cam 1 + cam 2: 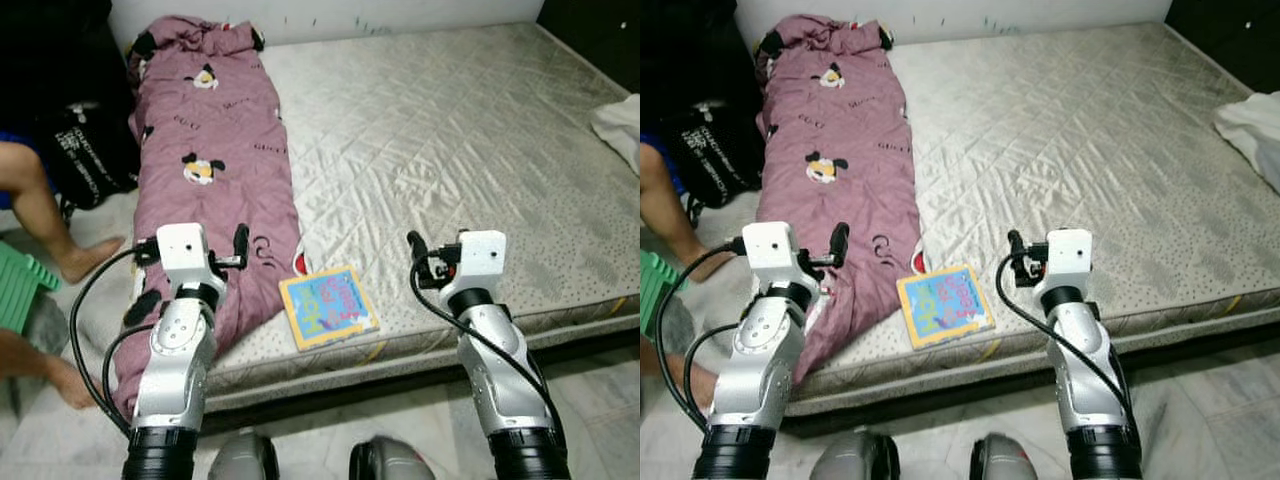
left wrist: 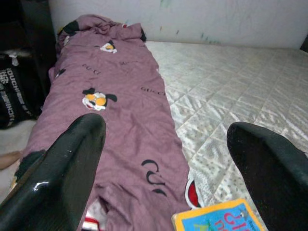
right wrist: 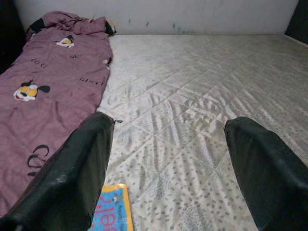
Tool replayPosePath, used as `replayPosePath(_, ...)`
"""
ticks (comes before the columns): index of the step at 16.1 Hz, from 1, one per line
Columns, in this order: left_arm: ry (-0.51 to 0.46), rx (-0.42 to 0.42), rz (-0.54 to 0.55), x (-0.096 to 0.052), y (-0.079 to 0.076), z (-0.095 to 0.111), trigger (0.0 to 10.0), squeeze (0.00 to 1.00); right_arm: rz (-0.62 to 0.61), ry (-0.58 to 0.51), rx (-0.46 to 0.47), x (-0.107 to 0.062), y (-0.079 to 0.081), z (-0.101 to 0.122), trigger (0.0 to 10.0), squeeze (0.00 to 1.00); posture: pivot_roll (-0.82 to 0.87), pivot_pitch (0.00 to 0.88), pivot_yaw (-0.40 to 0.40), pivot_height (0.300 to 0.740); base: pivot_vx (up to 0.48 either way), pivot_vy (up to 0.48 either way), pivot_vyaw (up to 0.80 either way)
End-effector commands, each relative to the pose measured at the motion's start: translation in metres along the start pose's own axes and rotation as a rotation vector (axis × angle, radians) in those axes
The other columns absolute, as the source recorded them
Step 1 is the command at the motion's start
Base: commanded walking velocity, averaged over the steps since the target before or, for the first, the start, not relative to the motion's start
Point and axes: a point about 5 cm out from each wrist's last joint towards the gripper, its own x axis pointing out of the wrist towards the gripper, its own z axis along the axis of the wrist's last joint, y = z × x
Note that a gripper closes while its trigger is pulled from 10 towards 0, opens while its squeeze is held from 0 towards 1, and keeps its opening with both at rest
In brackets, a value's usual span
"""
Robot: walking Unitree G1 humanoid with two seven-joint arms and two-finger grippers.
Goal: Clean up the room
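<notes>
A purple blanket (image 1: 215,150) with cartoon prints lies lengthwise along the left side of the bare mattress (image 1: 450,130), its lower end hanging over the near edge. A yellow and blue children's book (image 1: 328,306) lies flat at the mattress's near edge, between my two arms. My left gripper (image 1: 193,248) hovers over the blanket's lower part, open and empty; in the left wrist view the blanket (image 2: 115,110) and a corner of the book (image 2: 216,219) show past the left gripper (image 2: 166,130). My right gripper (image 3: 171,122) is open and empty above the mattress, right of the book (image 3: 110,211).
A white cloth (image 1: 620,125) lies at the mattress's right edge. A black bag (image 1: 85,150) stands by the bed's left side. A person's bare legs (image 1: 40,210) and a green stool (image 1: 20,285) are on the floor at the left. Tiled floor runs along the near side.
</notes>
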Motion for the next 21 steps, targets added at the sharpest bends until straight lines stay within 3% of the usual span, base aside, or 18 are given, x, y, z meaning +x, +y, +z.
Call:
replayPosePath(1,0.007,0.001,0.013,0.0,0.003,-0.0018,10.0,0.0,0.009,-0.003,0.003,-0.0008,0.0008,0.0008,10.0,0.0,-0.04,0.114,0.025,0.644,0.0,0.0,0.0)
replayPosePath(9,-0.001,-0.003,0.023,0.0004,0.0027,-0.0007,10.0,0.0,0.016,0.0,0.001,0.0001,0.0015,-0.0002,10.0,0.0,-0.04,0.127,0.021,0.552,0.0,0.0,0.0)
replayPosePath(16,-0.02,-0.013,0.031,-0.0002,0.0037,0.0024,10.0,0.0,0.018,0.011,-0.008,0.0012,0.0,-0.0025,10.0,0.0,-0.04,0.139,0.022,0.552,0.0,0.0,0.0)
replayPosePath(21,-0.032,-0.017,0.015,-0.0003,0.0018,0.0045,10.0,0.0,0.031,0.011,-0.009,0.0006,0.0019,-0.0035,10.0,0.0,-0.04,0.147,0.024,0.552,0.3,0.0,0.0)
